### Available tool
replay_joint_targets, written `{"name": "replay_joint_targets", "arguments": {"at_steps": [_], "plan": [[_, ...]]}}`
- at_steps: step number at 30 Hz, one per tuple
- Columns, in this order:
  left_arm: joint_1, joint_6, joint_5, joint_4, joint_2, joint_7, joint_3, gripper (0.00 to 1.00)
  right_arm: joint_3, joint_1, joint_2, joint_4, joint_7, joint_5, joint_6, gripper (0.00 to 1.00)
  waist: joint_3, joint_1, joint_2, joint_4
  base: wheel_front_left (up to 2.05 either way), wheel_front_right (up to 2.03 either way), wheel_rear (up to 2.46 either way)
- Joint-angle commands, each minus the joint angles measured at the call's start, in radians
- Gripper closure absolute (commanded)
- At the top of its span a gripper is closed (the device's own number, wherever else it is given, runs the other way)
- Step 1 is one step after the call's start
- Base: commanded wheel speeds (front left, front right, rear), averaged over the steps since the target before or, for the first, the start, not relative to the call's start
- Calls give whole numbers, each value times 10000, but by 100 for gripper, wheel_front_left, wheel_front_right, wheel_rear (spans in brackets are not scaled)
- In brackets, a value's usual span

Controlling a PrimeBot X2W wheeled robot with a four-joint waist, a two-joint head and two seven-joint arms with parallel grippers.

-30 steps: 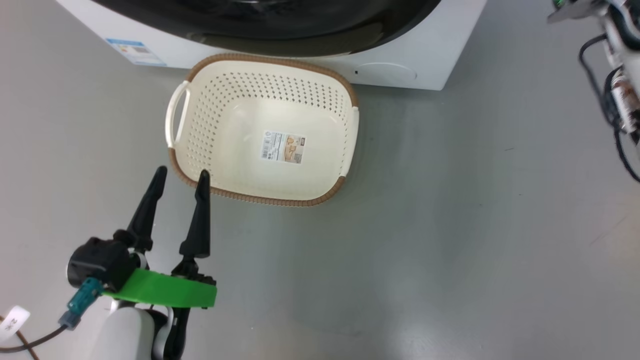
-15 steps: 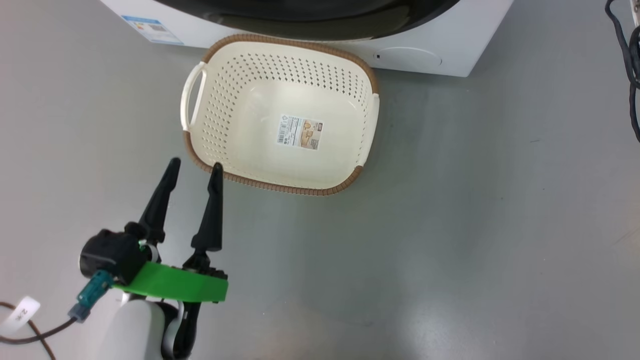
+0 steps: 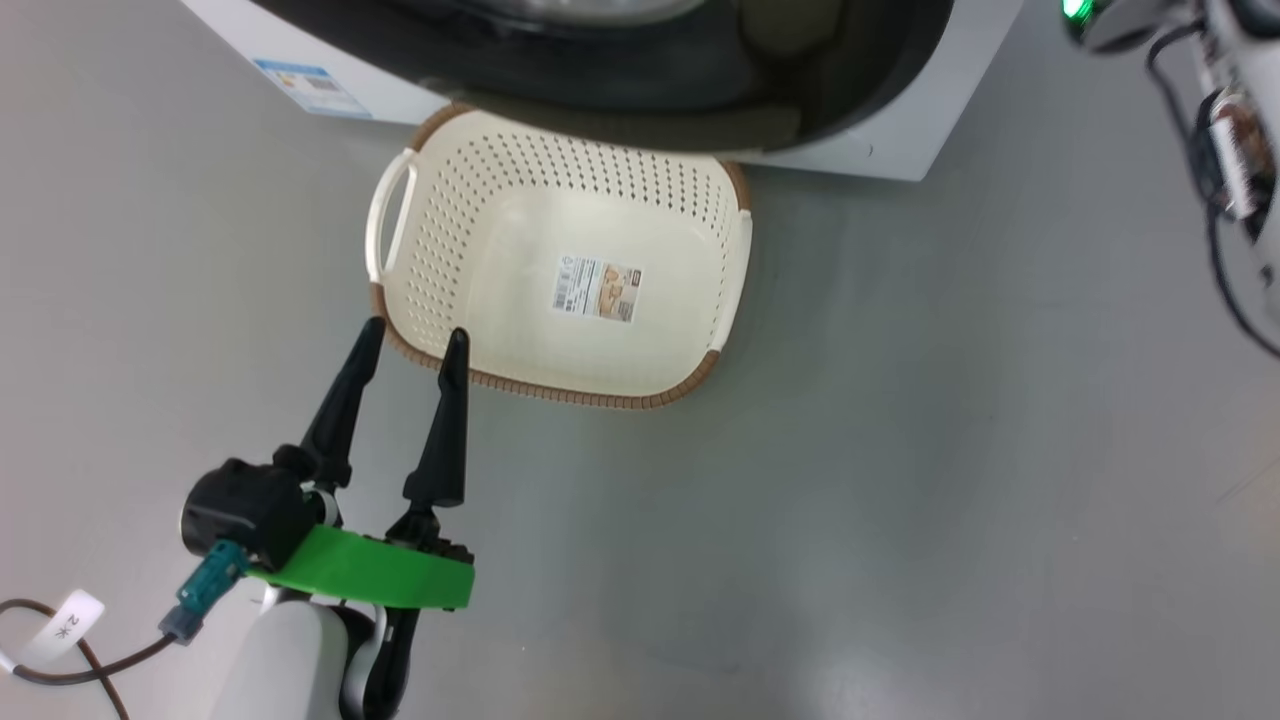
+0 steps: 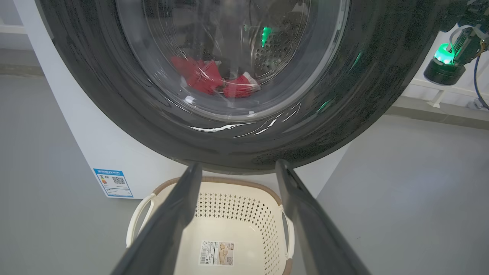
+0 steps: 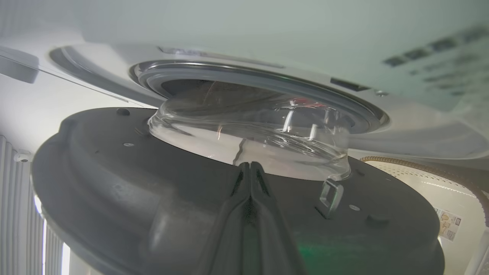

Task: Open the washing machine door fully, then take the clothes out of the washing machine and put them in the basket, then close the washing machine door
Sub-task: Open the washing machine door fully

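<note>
The washing machine (image 3: 900, 120) stands at the top of the head view, and its door (image 3: 650, 90) hangs ajar, its black rim over the far edge of the basket (image 3: 580, 395). Through the door glass (image 4: 229, 57) I see the red clothes (image 4: 202, 76) in the drum. My left gripper (image 3: 416, 330) is open and holds nothing, high above the floor in front of the door. My right gripper (image 5: 250, 165) is shut, its fingertips against the dark inner face of the door (image 5: 114, 183), just below the glass bowl (image 5: 248, 141).
The basket (image 4: 237, 206) sits on grey floor directly under the door, with a paper label (image 3: 597, 288) on its bottom. The right arm's wrist with a green light (image 4: 445, 61) and its cables (image 3: 1230, 150) are at the machine's right side. A metal latch hook (image 5: 330, 193) sticks out of the door.
The head view has shifted. The door's black rim now covers the basket's far edge, which showed whole before. The left gripper stays open in the same pose.
</note>
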Motion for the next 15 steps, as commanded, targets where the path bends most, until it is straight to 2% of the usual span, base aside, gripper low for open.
{"name": "replay_joint_targets", "arguments": {"at_steps": [1,15], "plan": [[83,-31,108,-162,231,-82,285,0,131,378,489,-381,184,-67,17,100,-233,0,-1,-54,0,0,0],[1080,-31,319,76,241,-82,299,0,388,2637,738,-1771,491,-240,17,100,-1697,0,-1,6,0,0,0]]}}
